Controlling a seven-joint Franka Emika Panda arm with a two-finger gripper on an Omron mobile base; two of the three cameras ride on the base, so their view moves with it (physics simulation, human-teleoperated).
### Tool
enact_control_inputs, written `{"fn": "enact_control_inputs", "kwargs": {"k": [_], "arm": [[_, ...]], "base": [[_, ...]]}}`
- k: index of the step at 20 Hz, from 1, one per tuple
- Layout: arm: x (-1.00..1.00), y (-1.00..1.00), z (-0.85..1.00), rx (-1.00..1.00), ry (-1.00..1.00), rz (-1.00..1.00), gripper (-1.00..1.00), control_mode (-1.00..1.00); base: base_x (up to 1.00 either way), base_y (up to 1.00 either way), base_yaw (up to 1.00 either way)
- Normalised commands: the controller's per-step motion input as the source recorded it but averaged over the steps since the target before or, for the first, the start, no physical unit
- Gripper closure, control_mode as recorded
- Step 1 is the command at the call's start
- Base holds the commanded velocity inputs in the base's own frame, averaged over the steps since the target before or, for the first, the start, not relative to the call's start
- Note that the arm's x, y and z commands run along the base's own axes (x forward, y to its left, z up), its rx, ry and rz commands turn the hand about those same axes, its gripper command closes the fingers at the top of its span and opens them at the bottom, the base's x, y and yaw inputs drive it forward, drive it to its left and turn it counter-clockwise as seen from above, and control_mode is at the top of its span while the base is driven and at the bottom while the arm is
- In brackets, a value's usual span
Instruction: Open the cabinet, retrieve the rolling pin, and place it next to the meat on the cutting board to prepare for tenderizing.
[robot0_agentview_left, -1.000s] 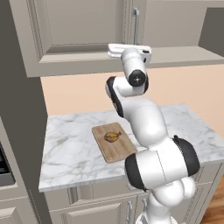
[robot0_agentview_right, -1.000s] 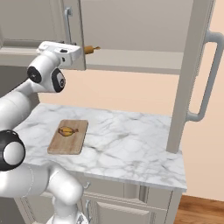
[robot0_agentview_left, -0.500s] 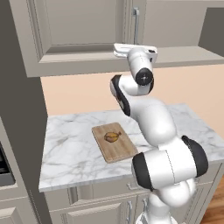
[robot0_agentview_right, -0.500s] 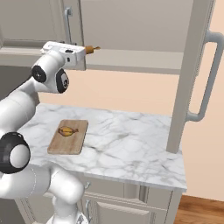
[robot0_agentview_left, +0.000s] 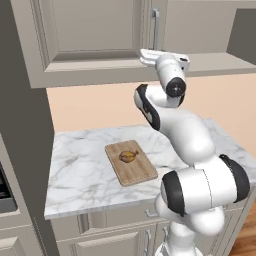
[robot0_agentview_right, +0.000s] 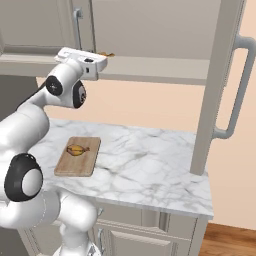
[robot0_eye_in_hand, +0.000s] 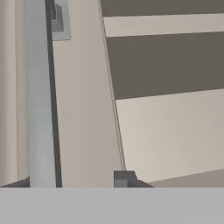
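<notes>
Left base view: closed left door (robot0_agentview_left: 90, 30) of the cabinet (robot0_agentview_left: 100, 45) stood left of the fingers (robot0_agentview_left: 145, 54), its silver handle (robot0_agentview_left: 155, 27) just above them. The hand was in front of the closed door's edge, at its handle. Well below the fingers, the marble counter (robot0_agentview_left: 80, 170) carried the cutting board (robot0_agentview_left: 131, 162), with the meat (robot0_agentview_left: 129, 156) lying on it near its far end. The arm's own bulk covered the counter's right part.

Right base view: handle (robot0_agentview_right: 77, 25) of the closed door stood above the hand. The fingers (robot0_agentview_right: 102, 55) were hidden behind the white hand housing; a small brown tip of the rolling pin (robot0_agentview_right: 106, 54) showed just past them on the shelf (robot0_agentview_right: 160, 67). Whether the fingers touched it I could not tell. The cutting board (robot0_agentview_right: 77, 156) and meat (robot0_agentview_right: 76, 149) lay far below, to the left on the counter (robot0_agentview_right: 150, 170). To the right, the opened cabinet door (robot0_agentview_right: 215, 85) swung out edge-on, its long bar handle (robot0_agentview_right: 239, 90) facing outward, well apart from the fingers.

Hand view: the silver handle (robot0_eye_in_hand: 40, 92) ran close along the left, beside a beige door edge (robot0_eye_in_hand: 83, 96); shelf surfaces and dark shadowed gaps lay to the right. Two dark fingertips (robot0_eye_in_hand: 124, 178) rose at the bottom, one on each side of the handle. The fingers were apart.

The rolling pin tip showed from the right base camera; the left base camera gave the plainer look at the closed door's panel.
</notes>
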Motion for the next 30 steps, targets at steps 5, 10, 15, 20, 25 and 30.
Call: {"fn": "enact_control_inputs", "kwargs": {"k": [5, 10, 15, 20, 25, 30], "arm": [[0.00, 0.00, -0.09, -0.03, 0.07, -0.01, 1.00, -1.00], [0.02, 0.07, -0.12, 0.00, 0.05, 0.00, 1.00, -1.00], [0.00, 0.24, -0.21, 0.00, 0.00, 0.00, 1.00, -1.00], [0.00, 0.27, -0.22, 0.00, 0.00, 0.00, 1.00, -1.00], [-0.15, 0.25, -0.03, 0.00, -0.02, 0.03, 1.00, -1.00], [-0.53, 0.34, 0.00, 0.00, -0.07, 0.05, 1.00, -1.00]], "base": [[0.00, 0.00, 0.00], [0.00, 0.00, 0.00], [0.00, 0.00, 0.00], [0.00, 0.00, 0.00], [0.00, 0.00, 0.00], [0.00, 0.00, 0.00]]}}
